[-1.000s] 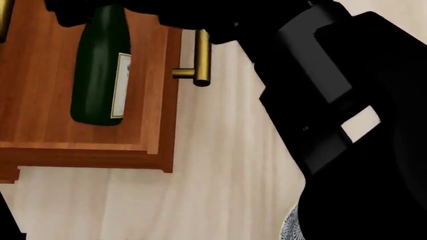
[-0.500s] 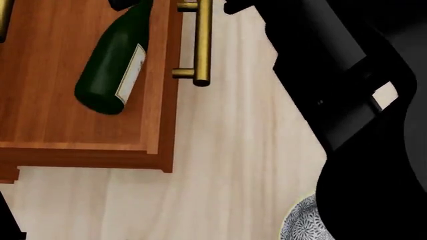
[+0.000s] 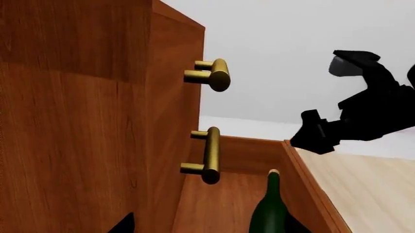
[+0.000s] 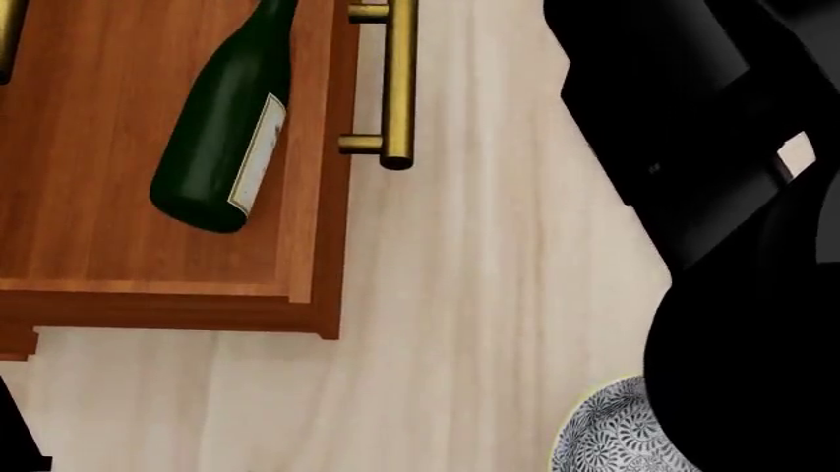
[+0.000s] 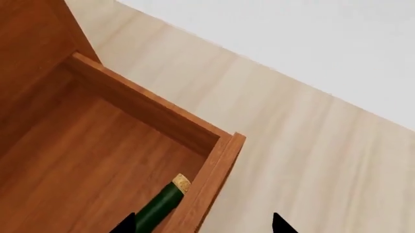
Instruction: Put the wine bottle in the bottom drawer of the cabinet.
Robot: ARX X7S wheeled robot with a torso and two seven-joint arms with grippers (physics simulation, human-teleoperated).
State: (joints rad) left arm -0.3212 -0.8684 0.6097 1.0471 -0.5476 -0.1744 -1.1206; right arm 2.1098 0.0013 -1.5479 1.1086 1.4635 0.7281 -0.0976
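Since a second ago: turned from lying nearly straight under the black arm to lying slanted, and no longer covered at the neck. So much for the wine bottle; meanwhile drawn away to the right, the dark right arm.

Now resting on the wooden floor of the bottom drawer, base toward the drawer middle, cork end very close to the front wall beside the brass handle; touching the wall or not, cannot tell. Right gripper: spread wide, holding nothing, hanging above the drawer corner. Left gripper: also spread, empty, low beside the cabinet.

Judged as nearly finished, with only retreat and perhaps closing left.

- Lift the right arm straight up first, then away, to avoid brushing the neck or the handle.
- Wait for any rolling to stop.
- If closing, push on the front slowly and evenly; glass slides and rolls easily on flat wood, and may knock the wall.
- Keep clear of the patterned bowl on the table.
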